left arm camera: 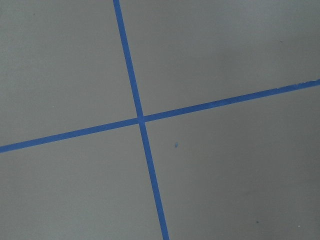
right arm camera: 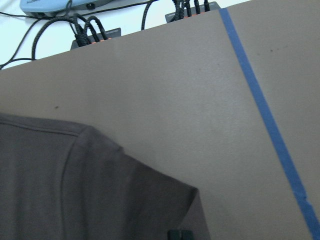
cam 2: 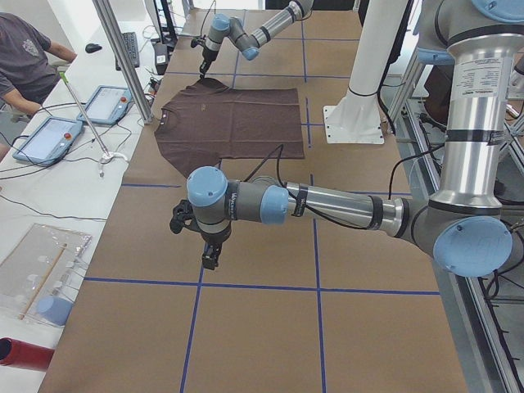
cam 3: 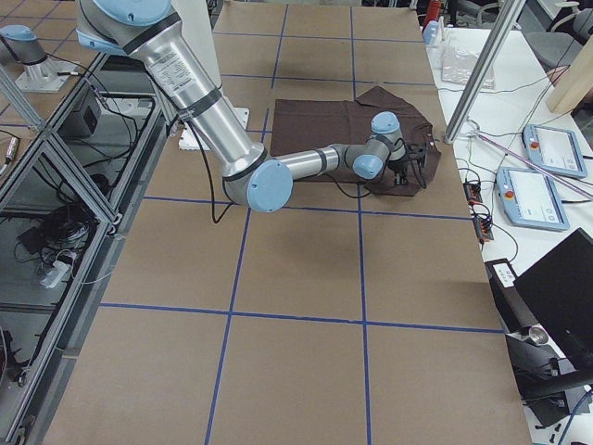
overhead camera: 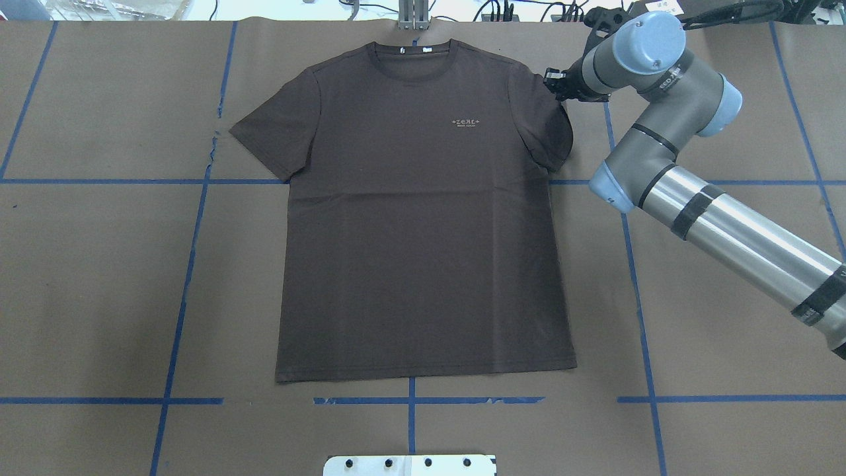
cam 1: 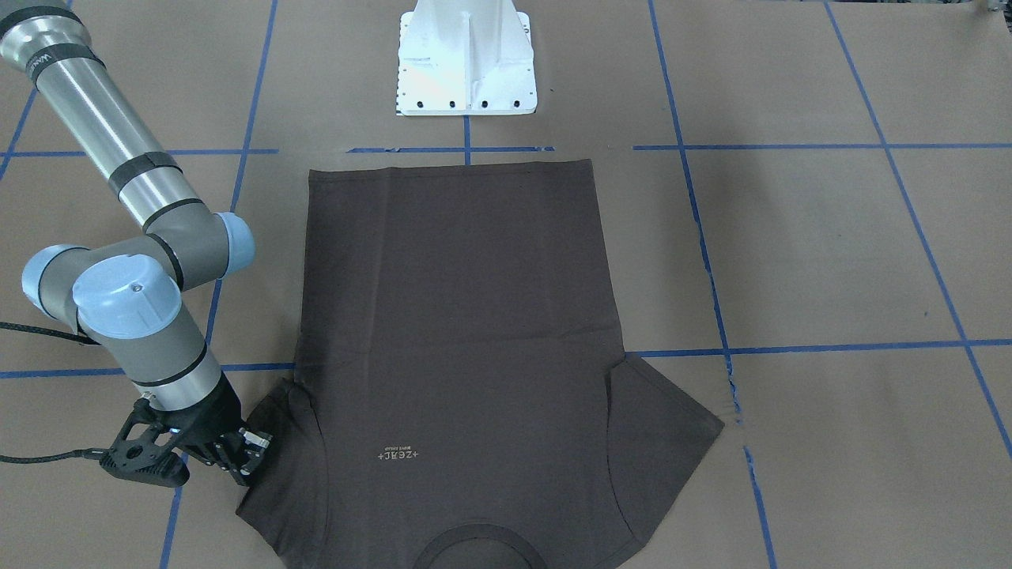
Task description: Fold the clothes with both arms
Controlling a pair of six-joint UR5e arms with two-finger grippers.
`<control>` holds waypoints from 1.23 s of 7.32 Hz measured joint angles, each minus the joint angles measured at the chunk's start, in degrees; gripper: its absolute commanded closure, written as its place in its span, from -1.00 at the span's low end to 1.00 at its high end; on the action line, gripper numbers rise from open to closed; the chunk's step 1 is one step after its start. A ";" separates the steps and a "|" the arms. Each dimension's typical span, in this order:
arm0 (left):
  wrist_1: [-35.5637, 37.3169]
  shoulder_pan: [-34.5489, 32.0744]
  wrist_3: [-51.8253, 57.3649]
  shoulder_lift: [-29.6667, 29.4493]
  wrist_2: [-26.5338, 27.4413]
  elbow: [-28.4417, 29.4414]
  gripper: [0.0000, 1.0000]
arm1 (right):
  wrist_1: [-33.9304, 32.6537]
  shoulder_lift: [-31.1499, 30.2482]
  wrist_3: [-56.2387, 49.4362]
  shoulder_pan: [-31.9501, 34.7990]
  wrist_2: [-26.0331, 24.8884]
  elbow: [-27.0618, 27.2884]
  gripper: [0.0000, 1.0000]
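Note:
The dark grey-brown T-shirt [overhead camera: 423, 231] lies flat and face up on the brown table, collar at the far edge from the robot's base. It also shows in the front view [cam 1: 458, 316]. My right gripper [overhead camera: 554, 82] sits at the outer edge of the shirt's right-hand sleeve [right arm camera: 75, 185]. Its fingertips [right arm camera: 179, 234] stand together, shut, low over the sleeve hem; I cannot tell if cloth is pinched. My left gripper [cam 2: 210, 258] hangs over bare table well away from the shirt; I cannot tell its state. Its wrist view holds only blue tape lines.
The white pedestal base [cam 1: 466, 63] stands just beyond the shirt's hem. Blue tape lines [left arm camera: 140, 120] grid the table. Cables [right arm camera: 85, 30] run along the far edge. A person and tablets [cam 2: 49, 135] are at a side bench.

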 measured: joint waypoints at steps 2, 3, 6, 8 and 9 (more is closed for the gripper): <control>0.00 -0.05 0.00 0.02 0.01 -0.36 -1.00 | -4.82 4.42 6.70 -4.24 -4.66 -0.09 1.00; 0.00 -0.08 -0.01 0.03 0.01 -0.58 -1.00 | -6.11 5.20 7.43 -5.27 -7.38 -1.01 1.00; 0.00 -0.09 -0.03 0.03 0.01 -0.95 -1.00 | -6.92 8.06 7.77 -5.86 -10.25 -5.03 1.00; 0.06 -0.11 -0.06 0.07 0.03 -1.54 -1.00 | -6.95 11.46 7.86 -5.87 -11.36 -9.80 0.49; 0.08 -0.07 -0.08 0.06 0.06 -1.80 -1.00 | -6.96 12.01 7.86 -5.88 -11.65 -10.64 -0.99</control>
